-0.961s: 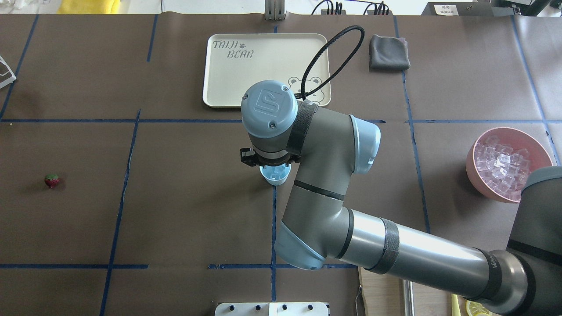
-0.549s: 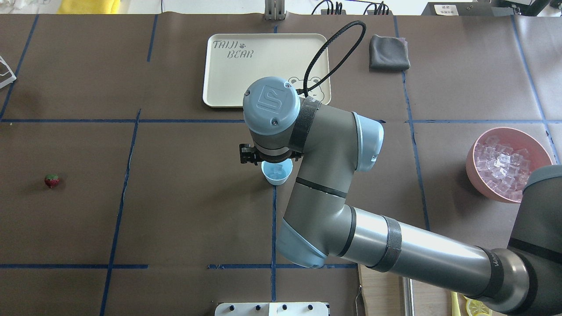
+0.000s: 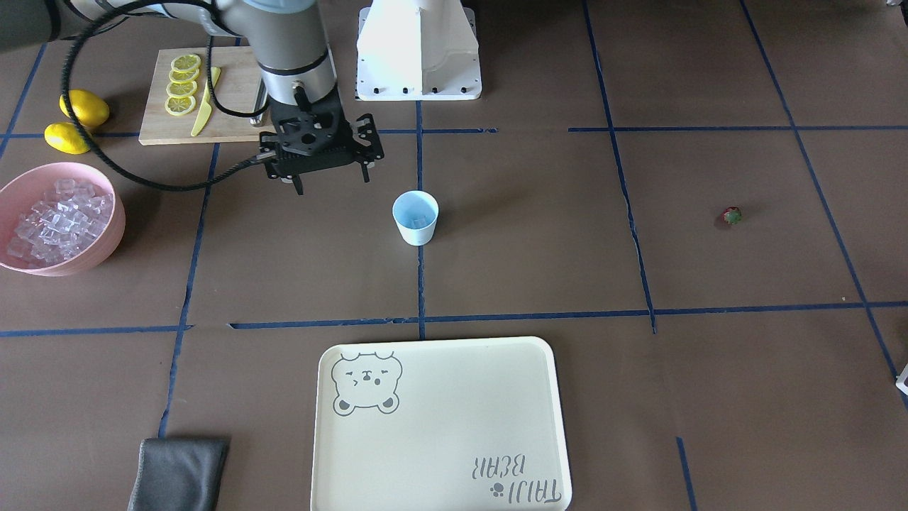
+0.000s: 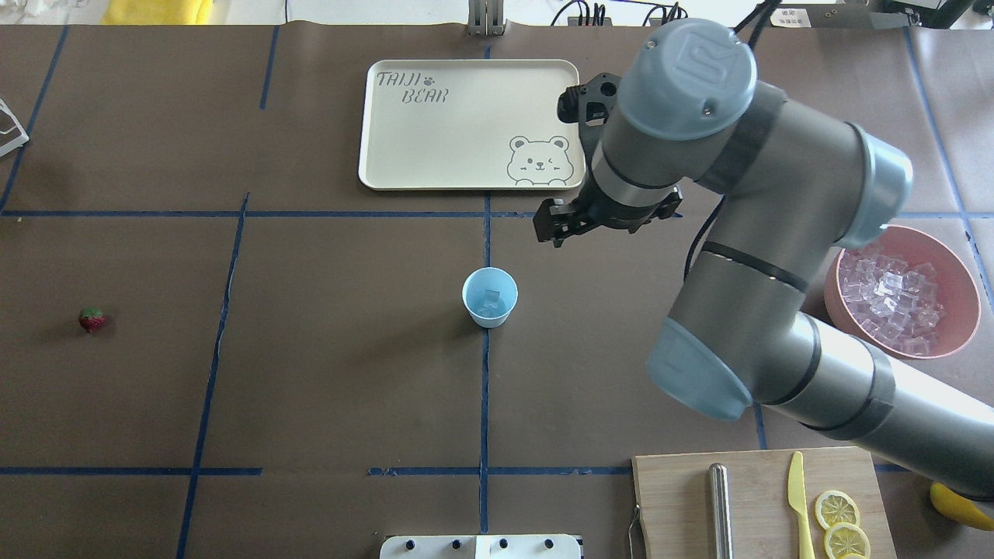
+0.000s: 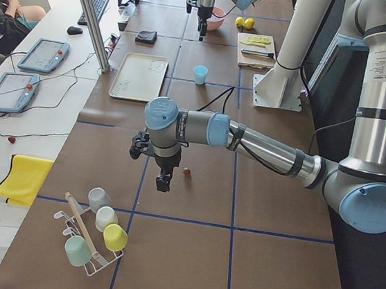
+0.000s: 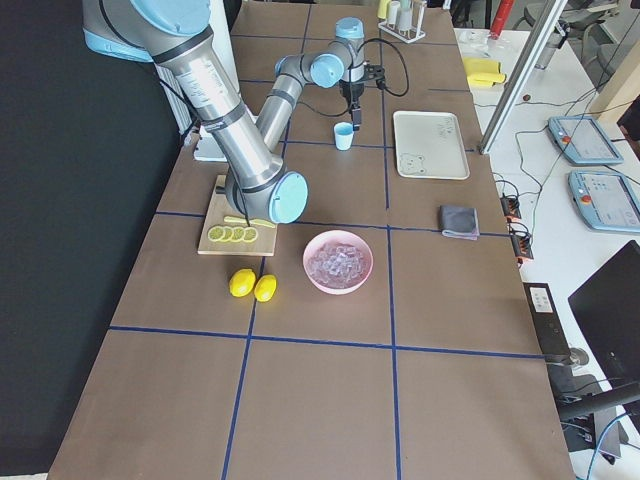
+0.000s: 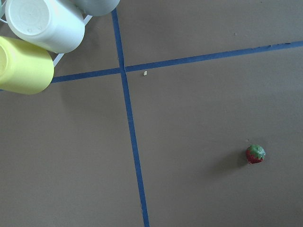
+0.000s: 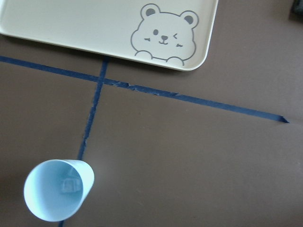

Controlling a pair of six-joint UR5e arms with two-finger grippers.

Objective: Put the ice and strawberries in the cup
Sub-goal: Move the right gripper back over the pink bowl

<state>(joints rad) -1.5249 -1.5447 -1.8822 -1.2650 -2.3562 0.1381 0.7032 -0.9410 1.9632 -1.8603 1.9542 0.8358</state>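
Note:
The light-blue cup point(image 4: 490, 297) stands upright at the table's middle with an ice cube point(image 4: 491, 300) inside; the right wrist view shows it point(image 8: 59, 196) low on the left. More ice point(image 3: 57, 216) fills the pink bowl point(image 3: 89, 264). The strawberry point(image 4: 92, 319) lies alone far on the robot's left, also in the left wrist view point(image 7: 255, 153). My right gripper point(image 3: 332, 186) hangs open and empty between cup and bowl, off the cup. My left gripper point(image 5: 163, 179) hovers close beside the strawberry point(image 5: 187, 172); I cannot tell whether it is open or shut.
A cream bear tray point(image 4: 435, 116) lies beyond the cup, with a grey cloth point(image 3: 177, 472) beside it. A cutting board point(image 4: 683, 505) holds lemon slices, a yellow knife and a metal bar. Two lemons point(image 3: 85, 108) sit near the bowl. A rack of mugs point(image 5: 95, 234) stands at the left end.
My right arm has swung away from above the cup toward the bowl side and the tray's corner. The cup is now uncovered, with the ice cube in it.

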